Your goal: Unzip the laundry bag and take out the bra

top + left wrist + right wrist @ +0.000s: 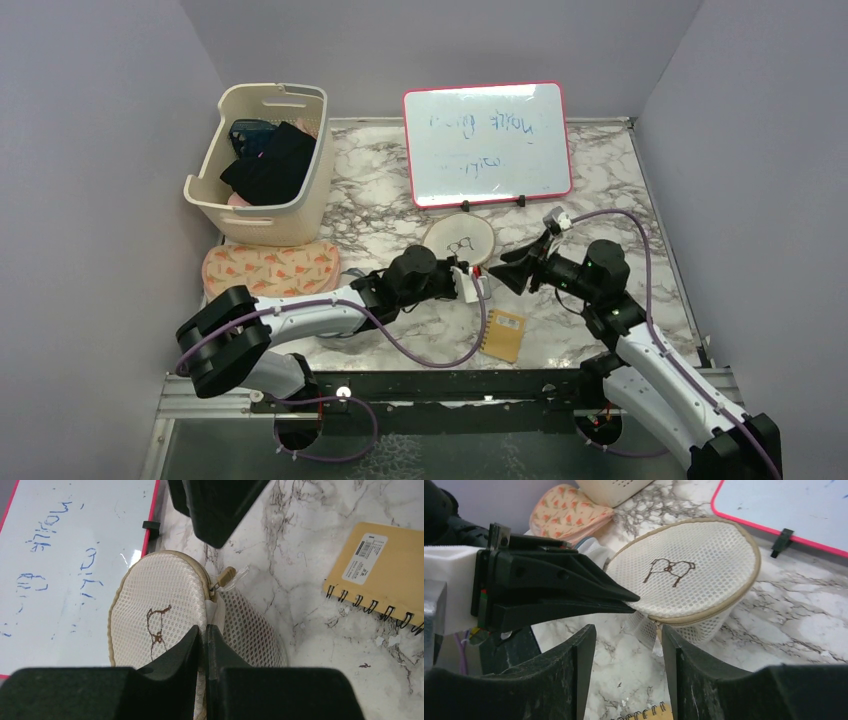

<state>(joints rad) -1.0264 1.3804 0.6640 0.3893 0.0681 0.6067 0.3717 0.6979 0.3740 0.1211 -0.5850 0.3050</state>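
Observation:
The laundry bag point(458, 240) is a round white mesh drum with a tan-trimmed top and a small bra icon point(670, 571). It stands on the marble table in front of the whiteboard. My left gripper point(205, 628) is shut on the bag's near rim seam, pinching the mesh edge; it also shows as a black wedge in the right wrist view point(631, 602). The tan zipper pull point(227, 578) with a clear tab hangs off the rim. My right gripper point(626, 647) is open just to the right of the bag, its right finger point(670, 650) beside the pull. The bra is hidden.
A pink-framed whiteboard point(487, 143) stands behind the bag. A yellow spiral notebook point(505, 334) lies near the front edge. At the far left are a cream basket point(262, 165) of dark clothes and a floral pad point(270, 268).

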